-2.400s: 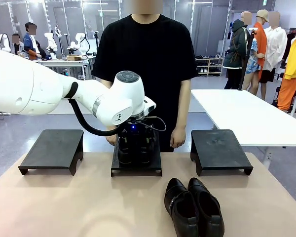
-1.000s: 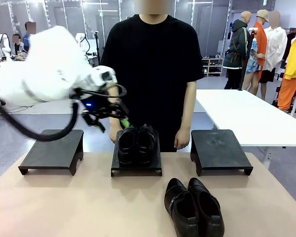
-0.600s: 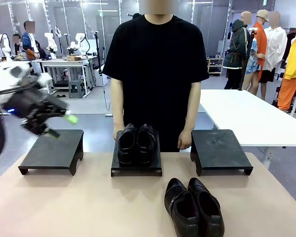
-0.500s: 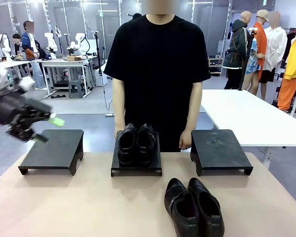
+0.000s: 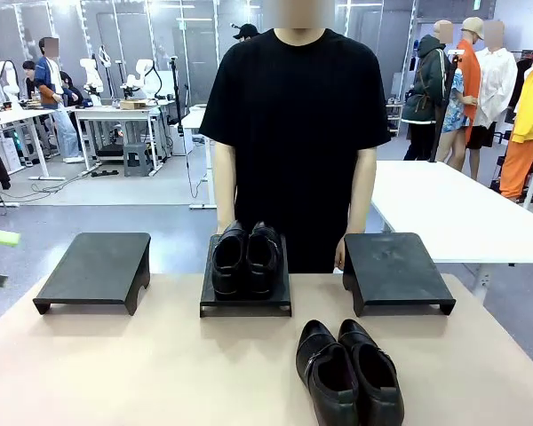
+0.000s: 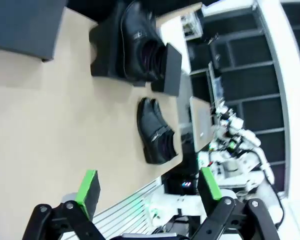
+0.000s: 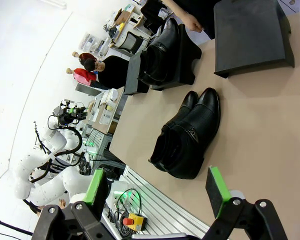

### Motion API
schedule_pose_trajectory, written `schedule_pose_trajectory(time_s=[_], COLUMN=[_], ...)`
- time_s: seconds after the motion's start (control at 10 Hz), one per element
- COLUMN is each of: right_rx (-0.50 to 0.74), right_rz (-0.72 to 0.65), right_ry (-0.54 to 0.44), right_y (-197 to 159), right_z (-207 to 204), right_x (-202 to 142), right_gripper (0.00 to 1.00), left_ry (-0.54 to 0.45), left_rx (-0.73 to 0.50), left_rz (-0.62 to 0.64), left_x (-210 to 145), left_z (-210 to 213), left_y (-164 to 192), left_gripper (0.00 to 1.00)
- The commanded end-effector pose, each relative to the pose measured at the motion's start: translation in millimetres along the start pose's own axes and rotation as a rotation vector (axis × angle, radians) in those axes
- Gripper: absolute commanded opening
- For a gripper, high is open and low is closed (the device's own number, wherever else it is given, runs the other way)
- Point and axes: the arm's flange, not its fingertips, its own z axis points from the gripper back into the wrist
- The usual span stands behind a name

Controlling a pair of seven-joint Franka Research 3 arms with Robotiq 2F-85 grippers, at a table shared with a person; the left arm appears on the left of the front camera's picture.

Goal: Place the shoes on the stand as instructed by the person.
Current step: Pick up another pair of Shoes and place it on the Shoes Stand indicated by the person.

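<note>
- Left wrist view: left gripper (image 6: 148,186) has its jaws spread wide and holds nothing.
- Right wrist view: right gripper (image 7: 156,189) is likewise fully spread and empty.
- Near pair of shoes (image 5: 348,373) lies on the table (image 5: 142,364) at 5 o'clock.
- Left stand (image 5: 96,266) is at 10 o'clock and right stand (image 5: 395,266) at 2 o'clock, both bare.
- Second pair of shoes (image 5: 245,257) sits on the middle stand (image 5: 245,303) at 12 o'clock.
- Person (image 5: 293,133) stands just behind it.

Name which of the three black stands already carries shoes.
The middle black stand, bearing a shiny black leather pair of shoes; left stand and right stand carry none.
</note>
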Motion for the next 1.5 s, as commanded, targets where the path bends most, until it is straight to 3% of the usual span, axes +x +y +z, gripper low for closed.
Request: schedule_pose_trajectory(time_s=[0.0, 0.2, 0.3, 0.5, 0.6, 1.4], right_rx=[0.015, 0.015, 0.015, 0.015, 0.015, 0.015], right_rz=[0.009, 0.009, 0.009, 0.009, 0.009, 0.009], right_ry=[-0.013, -0.013, -0.013, -0.013, -0.013, -0.013], right_y=[1.6, 1.6, 1.6, 1.6, 1.6, 1.6], right_z=[0.5, 0.5, 0.5, 0.5, 0.5, 0.5], right_x=[1.0, 1.0, 1.0, 1.0, 1.0, 1.0], right_gripper=[1.00, 1.00, 1.00, 1.00, 1.00, 1.00], left_ry=[-0.100, -0.167, -0.154, -0.171, -0.171, -0.171], left_rx=[-0.110, -0.211, -0.201, -0.203, -0.188, -0.188], left_rz=[0.061, 0.056, 0.060, 0.060, 0.089, 0.089], left_x=[-90.6, -103.5, -107.1, -102.8, -14.0, -14.0], left_z=[-0.8, 7.4, -0.3, -9.0, 52.3, 52.3], left_y=[55.5, 88.6, 99.0, 94.2, 106.5, 106.5], left_gripper=[1.00, 1.00, 1.00, 1.00, 1.00, 1.00])
